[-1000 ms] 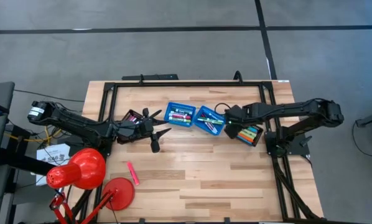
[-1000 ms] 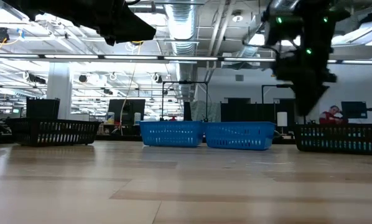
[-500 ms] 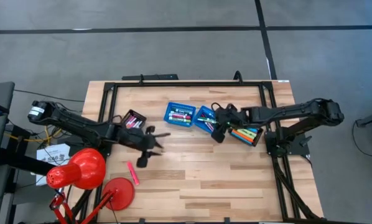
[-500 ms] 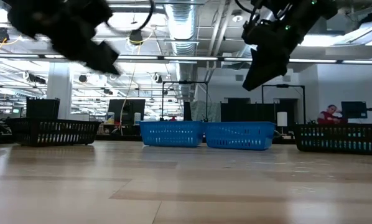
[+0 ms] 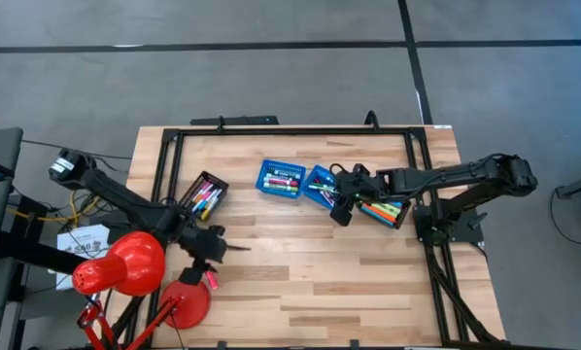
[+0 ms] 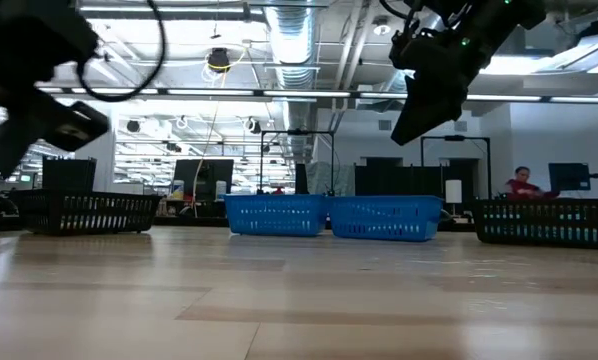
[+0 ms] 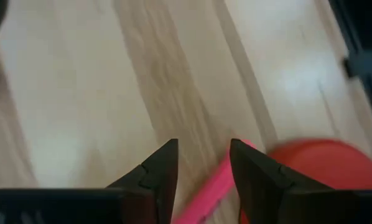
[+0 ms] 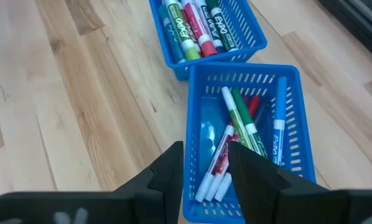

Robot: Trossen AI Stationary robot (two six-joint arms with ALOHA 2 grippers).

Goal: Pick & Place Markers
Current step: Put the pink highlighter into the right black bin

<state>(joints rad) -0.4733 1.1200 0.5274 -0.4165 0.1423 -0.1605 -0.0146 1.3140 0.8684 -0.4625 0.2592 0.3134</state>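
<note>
One pink marker (image 5: pixel 211 279) lies alone on the wooden table beside a red lamp base. My left gripper (image 5: pixel 216 261) hangs over it, tipped down and open; in the left wrist view the marker (image 7: pixel 212 188) shows in the gap between the fingers (image 7: pixel 203 146), with no touch visible. My right gripper (image 5: pixel 341 212) is open and empty above the right blue basket (image 8: pixel 248 143), which holds several markers (image 8: pixel 239 121). The left blue basket (image 5: pixel 281 179) and the two black trays (image 5: pixel 208 192) (image 5: pixel 388 209) hold more markers.
A red desk lamp, head (image 5: pixel 125 264) and round base (image 5: pixel 186 299), stands at the near left, its base right by the pink marker. A black frame (image 5: pixel 290 129) borders the table. Bare wood lies in the middle and near right. The low view shows baskets (image 6: pixel 329 215) and trays (image 6: pixel 89 212) in a row.
My left gripper has swung from beside the left black tray toward the table's near edge, sunk and tipped downward, ending over the pink marker. My right gripper first moved from over the right black tray leftward to above the right blue basket, turning as it went, then kept still.
</note>
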